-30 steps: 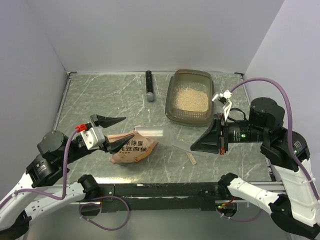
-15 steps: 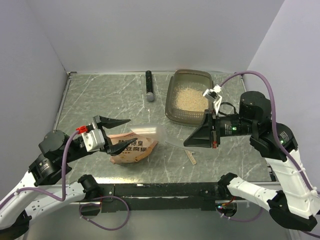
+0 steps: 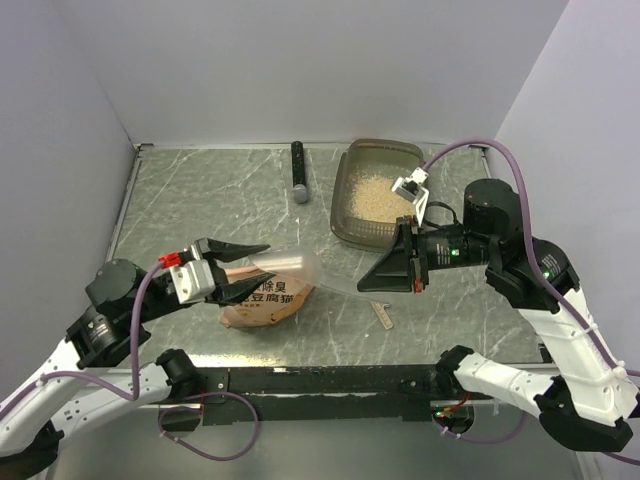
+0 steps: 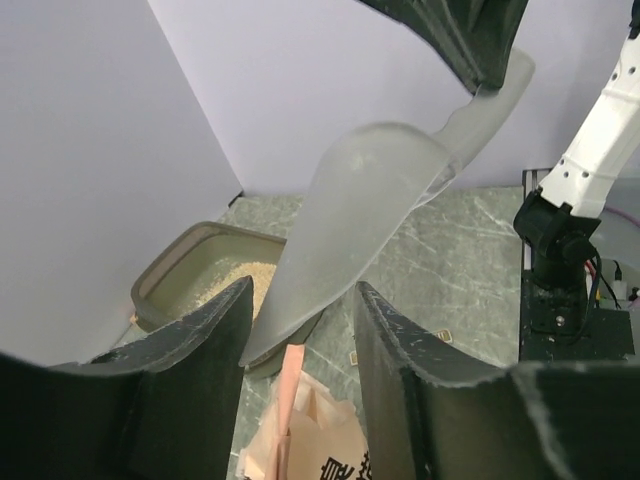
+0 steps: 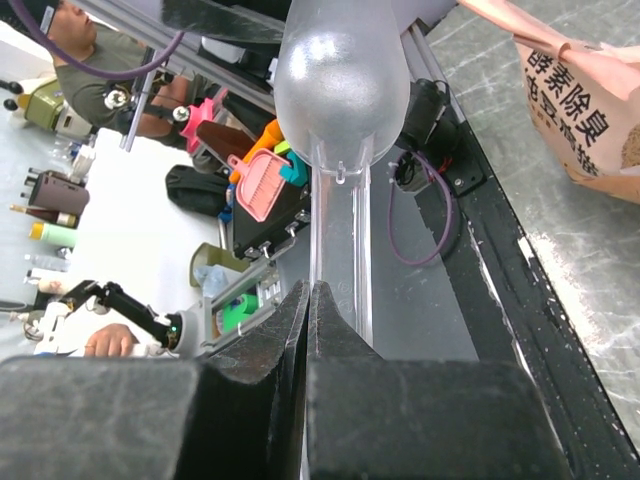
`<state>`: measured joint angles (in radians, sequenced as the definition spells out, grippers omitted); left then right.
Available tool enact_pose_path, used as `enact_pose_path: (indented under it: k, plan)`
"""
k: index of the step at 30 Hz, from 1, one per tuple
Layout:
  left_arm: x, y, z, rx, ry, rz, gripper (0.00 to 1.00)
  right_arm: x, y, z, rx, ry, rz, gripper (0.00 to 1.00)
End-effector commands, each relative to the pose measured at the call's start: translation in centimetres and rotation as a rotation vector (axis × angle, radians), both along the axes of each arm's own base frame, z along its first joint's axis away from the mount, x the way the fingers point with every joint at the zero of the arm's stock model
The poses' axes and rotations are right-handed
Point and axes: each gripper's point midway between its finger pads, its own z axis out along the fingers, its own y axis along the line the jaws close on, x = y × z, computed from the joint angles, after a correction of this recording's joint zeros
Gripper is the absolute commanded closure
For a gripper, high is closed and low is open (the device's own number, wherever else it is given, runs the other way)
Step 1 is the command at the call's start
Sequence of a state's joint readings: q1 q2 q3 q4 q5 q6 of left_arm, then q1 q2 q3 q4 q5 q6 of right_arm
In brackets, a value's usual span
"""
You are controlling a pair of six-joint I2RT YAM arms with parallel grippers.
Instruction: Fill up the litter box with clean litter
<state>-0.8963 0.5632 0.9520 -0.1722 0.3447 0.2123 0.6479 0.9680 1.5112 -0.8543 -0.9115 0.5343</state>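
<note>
At about 8 o'clock our left pincer (image 3: pixel 266 263) stands partly open, straddling the tip of the scoop's bowl, high above the soft orange-pink pouch with Chinese lettering (image 3: pixel 262 303); we see no firm pinch on it. The pouch looks limp and will crumple, so the flap is where to hold its mouth open. The bowl of the clear plastic scoop (image 3: pixel 300 264) hovers well clear of that mouth. Our right pincer (image 3: pixel 366 286) is clamped on the scoop's thin handle, which is stiff, light and probably slick. At 1 o'clock on the grey marbled surface (image 3: pixel 200 200) sits the smoky translucent rectangular litter box (image 3: pixel 360 236), holding a shallow heap of pale beige granular litter (image 3: pixel 385 196). The grains are loose and spill easily, so we judge the scoop must travel level.
</note>
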Motion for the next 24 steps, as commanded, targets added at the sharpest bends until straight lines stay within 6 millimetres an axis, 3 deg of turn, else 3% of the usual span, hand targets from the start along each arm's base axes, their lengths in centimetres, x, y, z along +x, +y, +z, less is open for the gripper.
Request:
enact_pose_path:
  k: [1,5,10,24]
  plan:
    - [0.0,-1.0,-0.3,-0.007,0.001,-0.034,0.52,-1.0,0.1,1.5,0.064,-0.037,0.041,1.00]
    - [0.2,-1.0,-0.3,-0.010,-0.004,-0.024,0.54,-1.1,0.1,1.4,0.057,-0.032,0.045,1.00]
    - [0.1,-0.3,0.6,-0.032,-0.022,-0.007,0.66,-0.9,0.3,0.7,0.044,-0.020,0.042,1.00]
    - [-1.3,1.1,1.3,-0.065,-0.027,-0.021,0.66,-0.1,1.0,-0.6,0.040,-0.002,0.043,1.00]
